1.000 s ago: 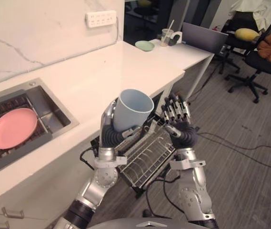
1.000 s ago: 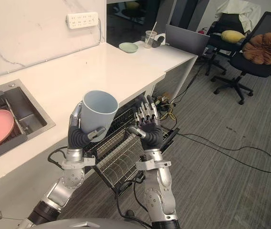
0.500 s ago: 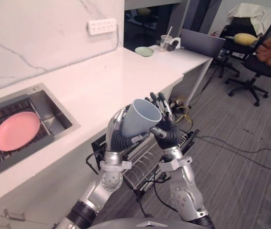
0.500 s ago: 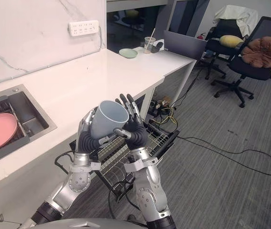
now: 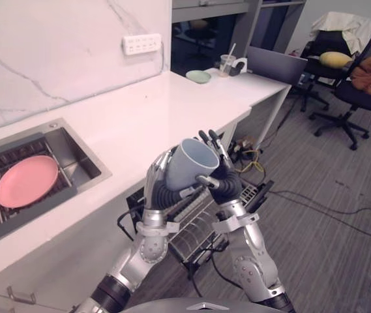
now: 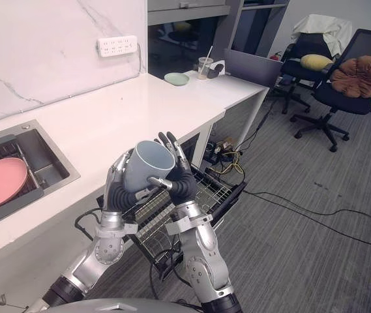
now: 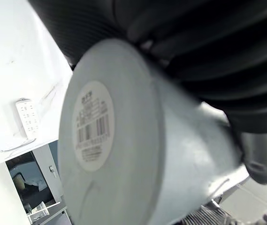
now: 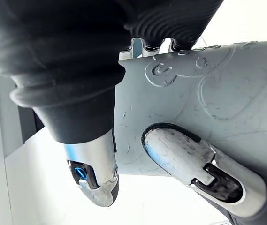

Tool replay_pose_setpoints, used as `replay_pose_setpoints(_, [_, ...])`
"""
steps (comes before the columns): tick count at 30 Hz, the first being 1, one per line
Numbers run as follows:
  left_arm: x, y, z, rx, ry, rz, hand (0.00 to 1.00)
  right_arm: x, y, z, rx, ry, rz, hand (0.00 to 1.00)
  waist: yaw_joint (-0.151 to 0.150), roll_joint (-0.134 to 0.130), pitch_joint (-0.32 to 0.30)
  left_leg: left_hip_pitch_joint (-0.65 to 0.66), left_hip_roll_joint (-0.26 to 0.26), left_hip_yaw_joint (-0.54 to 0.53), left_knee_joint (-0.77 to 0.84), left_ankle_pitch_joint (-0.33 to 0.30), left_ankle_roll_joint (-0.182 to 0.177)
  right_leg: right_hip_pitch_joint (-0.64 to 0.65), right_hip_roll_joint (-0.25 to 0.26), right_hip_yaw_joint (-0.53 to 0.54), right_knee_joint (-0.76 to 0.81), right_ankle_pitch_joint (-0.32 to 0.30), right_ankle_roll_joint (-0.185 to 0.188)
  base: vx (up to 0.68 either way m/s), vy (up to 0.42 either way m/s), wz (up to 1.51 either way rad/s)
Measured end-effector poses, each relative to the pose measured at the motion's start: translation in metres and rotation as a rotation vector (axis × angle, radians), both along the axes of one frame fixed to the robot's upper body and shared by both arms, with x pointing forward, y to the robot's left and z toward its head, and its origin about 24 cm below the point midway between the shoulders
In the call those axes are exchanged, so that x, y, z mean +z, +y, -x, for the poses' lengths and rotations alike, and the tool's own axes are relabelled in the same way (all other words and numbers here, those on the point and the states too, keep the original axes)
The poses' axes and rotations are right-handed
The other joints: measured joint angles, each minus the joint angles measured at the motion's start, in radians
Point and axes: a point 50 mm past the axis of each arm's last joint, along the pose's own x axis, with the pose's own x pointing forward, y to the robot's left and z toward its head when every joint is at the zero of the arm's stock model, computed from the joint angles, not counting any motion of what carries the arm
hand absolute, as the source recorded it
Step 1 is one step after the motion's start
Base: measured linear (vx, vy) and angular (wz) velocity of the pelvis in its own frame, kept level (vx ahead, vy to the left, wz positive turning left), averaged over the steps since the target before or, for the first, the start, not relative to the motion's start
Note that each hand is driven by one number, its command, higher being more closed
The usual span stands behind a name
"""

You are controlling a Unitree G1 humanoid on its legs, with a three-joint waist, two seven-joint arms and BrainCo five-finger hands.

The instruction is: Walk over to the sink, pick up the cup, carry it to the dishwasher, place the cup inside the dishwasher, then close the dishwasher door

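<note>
A pale blue-grey cup (image 5: 192,163) is held up in front of the counter edge, its mouth tilted up and to the right. My left hand (image 5: 161,188) is shut on it, fingers curled round its lower wall; the left wrist view faces the cup's labelled base (image 7: 93,126). My right hand (image 6: 180,182) lies against the cup's right side with straight fingers rising past the rim. Its thumb (image 8: 189,161) presses on the cup's wall (image 8: 208,103). Under both hands, the dishwasher's wire rack (image 5: 195,228) stands pulled out from beneath the counter.
The sink (image 5: 81,153) at the left holds a pink plate (image 5: 26,181) on a rack. A white counter (image 5: 133,117) runs back to a green dish (image 5: 199,76), a straw cup and a laptop (image 5: 278,62). Office chairs (image 5: 358,78) and cables (image 5: 328,212) stand on the floor at right.
My right hand came in from the right and is now laid on the cup. The cup tipped slightly to the right in my left hand. The camera has shifted a little.
</note>
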Motion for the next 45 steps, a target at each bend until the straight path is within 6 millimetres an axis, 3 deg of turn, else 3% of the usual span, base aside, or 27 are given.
replay_pose_setpoints(13, [-0.0004, 0.0015, 0.0016, 0.044, -0.093, -0.123, 1.00, -0.0077, 0.0031, 0.0011, 0.050, 0.049, 0.060, 0.00, -0.001, -0.007, -0.016, -0.001, 0.001, 0.002, -0.001, 0.004, -0.001, -0.002, 0.000, 0.000, -0.002, -0.001, -0.002, 0.00, 0.000, 0.00])
replay_pose_setpoints(14, [-0.0005, 0.0015, 0.0018, 0.048, -0.097, -0.123, 1.00, -0.0078, 0.0034, 0.0013, 0.052, 0.049, 0.062, 1.00, -0.001, -0.009, -0.021, -0.001, 0.001, 0.002, -0.001, 0.004, -0.001, -0.002, 0.000, 0.000, -0.002, -0.001, -0.002, 0.00, 0.000, 0.00])
replay_pose_setpoints(35, [-0.0013, 0.0025, 0.0004, 0.056, -0.101, -0.155, 1.00, -0.0092, 0.0034, 0.0015, 0.040, 0.073, 0.051, 1.00, -0.005, -0.011, -0.026, -0.019, 0.003, 0.005, 0.000, 0.005, -0.001, -0.016, 0.001, 0.000, -0.017, 0.011, -0.003, 0.00, 0.000, 0.00])
replay_pose_setpoints(36, [-0.0016, 0.0025, 0.0004, 0.056, -0.100, -0.155, 0.00, -0.0092, 0.0034, 0.0015, 0.039, 0.074, 0.050, 1.00, -0.005, -0.010, -0.027, -0.019, 0.003, 0.005, 0.000, 0.006, -0.001, -0.016, 0.001, 0.001, -0.017, 0.011, -0.003, 0.00, 0.000, 0.00])
replay_pose_setpoints(45, [-0.0024, -0.0041, 0.0041, 0.017, -0.077, -0.119, 0.00, -0.0066, 0.0028, -0.0009, 0.014, 0.074, 0.039, 1.00, -0.004, -0.008, -0.028, -0.018, 0.003, 0.005, 0.000, 0.006, -0.001, -0.016, 0.001, 0.001, -0.016, 0.011, -0.003, 0.00, 0.000, 0.00])
